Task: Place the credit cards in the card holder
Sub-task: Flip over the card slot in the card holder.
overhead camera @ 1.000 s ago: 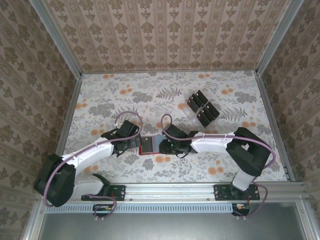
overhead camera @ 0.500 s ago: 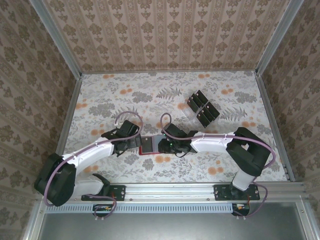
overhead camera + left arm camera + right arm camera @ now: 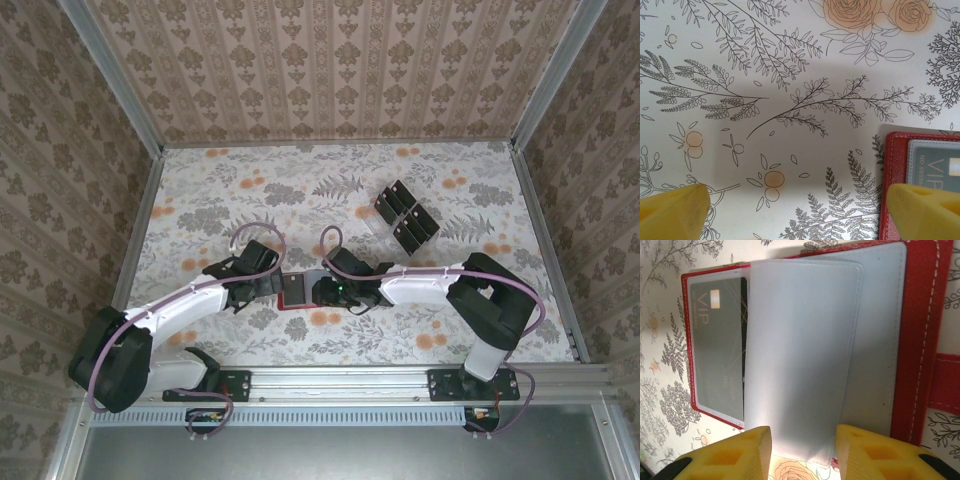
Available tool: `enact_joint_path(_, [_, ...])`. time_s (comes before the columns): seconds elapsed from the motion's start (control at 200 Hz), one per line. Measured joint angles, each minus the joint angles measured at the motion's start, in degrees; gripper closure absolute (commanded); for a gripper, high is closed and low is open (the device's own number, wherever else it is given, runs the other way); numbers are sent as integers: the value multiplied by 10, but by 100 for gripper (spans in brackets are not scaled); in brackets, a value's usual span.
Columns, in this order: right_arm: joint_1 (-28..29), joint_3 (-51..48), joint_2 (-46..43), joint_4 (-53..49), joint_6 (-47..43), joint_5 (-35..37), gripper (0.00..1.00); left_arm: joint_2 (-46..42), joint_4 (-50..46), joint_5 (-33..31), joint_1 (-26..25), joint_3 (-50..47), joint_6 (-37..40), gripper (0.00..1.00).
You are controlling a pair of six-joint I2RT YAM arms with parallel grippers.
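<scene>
The clear sleeve [image 3: 800, 340] of the card holder [image 3: 920, 315] is best lifted gently by the narrowly parted, empty right end effector [image 3: 802, 440], the wide-open left end effector [image 3: 797, 195] being held beside the holder.

Your yellow-tipped black left gripper [image 3: 268, 288] sits just left of centre in the top view, jaws spread wide. Your matching right gripper [image 3: 318, 290] faces it from the right, close by, with its jaws partly apart and its white forearm stretched low.

Beige damask-papered walls [image 3: 340, 70], edged by grey metal rails [image 3: 112, 80], enclose a white floral-printed tabletop [image 3: 250, 190] under even light.
</scene>
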Motion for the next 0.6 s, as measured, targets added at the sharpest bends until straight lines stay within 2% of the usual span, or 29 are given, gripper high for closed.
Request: enact_joint_path(0.6, [-18, -24, 29, 133, 44, -76, 60, 0, 4, 0, -3, 0, 0, 0])
